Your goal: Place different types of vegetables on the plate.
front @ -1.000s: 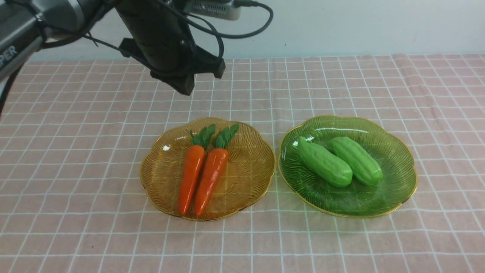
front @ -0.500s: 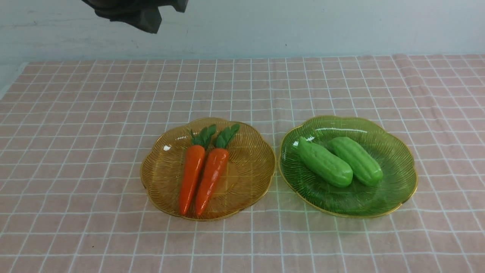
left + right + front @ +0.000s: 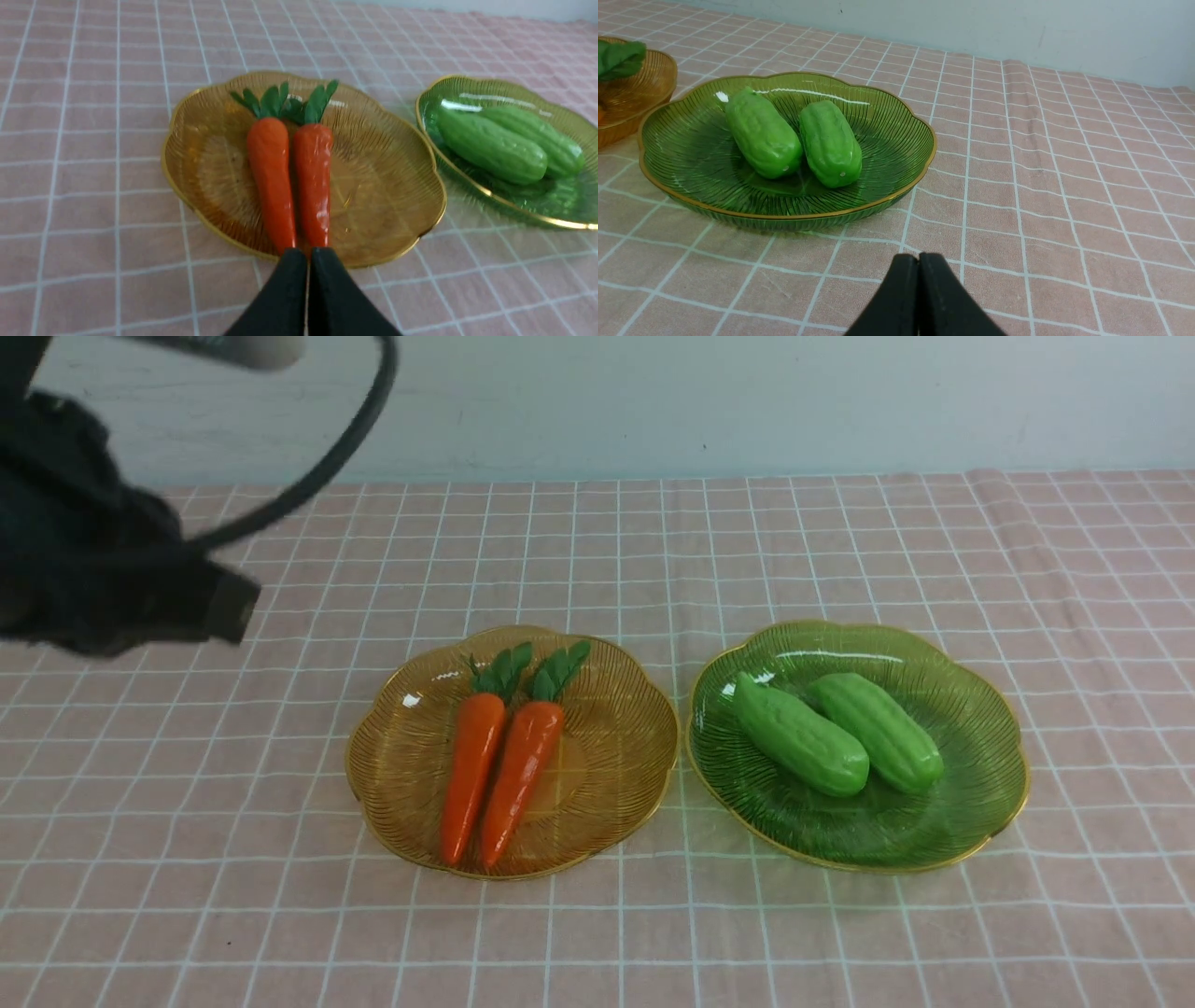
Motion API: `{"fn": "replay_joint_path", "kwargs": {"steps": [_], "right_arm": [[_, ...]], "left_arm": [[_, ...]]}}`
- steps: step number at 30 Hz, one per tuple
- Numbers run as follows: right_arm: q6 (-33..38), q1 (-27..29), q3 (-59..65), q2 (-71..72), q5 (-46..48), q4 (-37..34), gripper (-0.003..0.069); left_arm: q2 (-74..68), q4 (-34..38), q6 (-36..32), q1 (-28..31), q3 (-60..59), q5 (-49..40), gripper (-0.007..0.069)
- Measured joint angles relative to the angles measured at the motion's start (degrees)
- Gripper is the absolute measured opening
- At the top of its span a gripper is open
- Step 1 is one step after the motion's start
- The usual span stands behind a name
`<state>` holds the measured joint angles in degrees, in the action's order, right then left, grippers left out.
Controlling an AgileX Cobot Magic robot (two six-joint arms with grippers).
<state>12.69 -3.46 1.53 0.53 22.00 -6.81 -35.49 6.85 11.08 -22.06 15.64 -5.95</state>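
Observation:
Two orange carrots (image 3: pixel 471 761) (image 3: pixel 523 765) with green tops lie side by side on the amber plate (image 3: pixel 616 737). Two light-green gourds (image 3: pixel 798 747) (image 3: pixel 882 730) lie on the green plate (image 3: pixel 971 756) to its right. My left gripper (image 3: pixel 308 254) is shut and empty, held high above the table, well short of the amber plate. My right gripper (image 3: pixel 919 259) is shut and empty, on the near side of the green plate (image 3: pixel 887 135) and its gourds (image 3: pixel 761 133) (image 3: pixel 830 142). The left arm's blurred dark bulk (image 3: pixel 103 588) fills the front view's left edge.
A pink checked cloth (image 3: pixel 597 933) covers the whole table. A pale wall (image 3: pixel 747 401) runs along the far edge. The amber plate's rim (image 3: pixel 640 88) shows beside the green one in the right wrist view. A black cable (image 3: pixel 317 476) loops off the left arm.
The left arm swung from above the far side of the amber plate, up out of the top of the picture, then down to the left edge. Plates and vegetables have not moved.

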Motion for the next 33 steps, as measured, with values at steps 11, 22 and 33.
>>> {"fn": "replay_joint_path", "kwargs": {"steps": [11, 22, 33], "right_arm": [[0.0, 0.0, 0.0, 0.0, 0.0, -0.1, -0.0008], [0.0, 0.0, 0.0, 0.0, 0.0, -0.1, -0.0008], [0.0, 0.0, 0.0, 0.0, 0.1, -0.1, -0.0008]], "left_arm": [[8.1, -6.9, -7.6, 2.4, -5.6, -5.8, -0.0003], [35.9, -7.6, -9.1, 20.2, -17.2, -9.7, -0.0003], [36.2, -7.5, -9.1, 19.8, -17.3, -15.9, -0.0003]]}}
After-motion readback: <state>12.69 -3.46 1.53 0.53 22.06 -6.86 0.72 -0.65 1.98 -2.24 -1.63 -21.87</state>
